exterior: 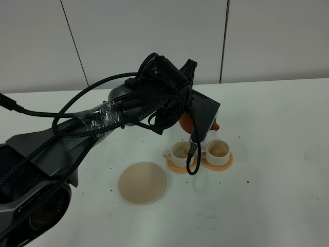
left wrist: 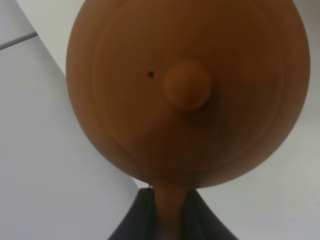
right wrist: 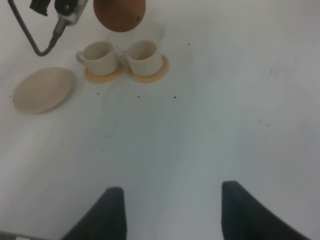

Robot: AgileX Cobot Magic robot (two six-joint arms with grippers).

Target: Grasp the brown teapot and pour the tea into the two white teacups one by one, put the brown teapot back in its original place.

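My left gripper [exterior: 198, 128] reaches across the middle and is shut on the loop handle of the brown teapot [exterior: 185, 122]. It holds the pot in the air just above and behind the two white teacups. The wrist hides most of the pot in the high view. In the left wrist view the pot's lid and knob [left wrist: 187, 85] fill the picture, with the handle between the gripper's [left wrist: 170, 222] dark fingers. The left teacup [exterior: 181, 153] and right teacup [exterior: 218, 149] stand side by side on orange coasters. My right gripper [right wrist: 172, 215] is open and empty over bare table, well short of the cups [right wrist: 142, 56].
The round pale beige trivet [exterior: 142, 182] lies bare on the white table, to the front left of the cups; it also shows in the right wrist view [right wrist: 42, 90]. A black cable loop [exterior: 193, 164] hangs from the left wrist between the cups.
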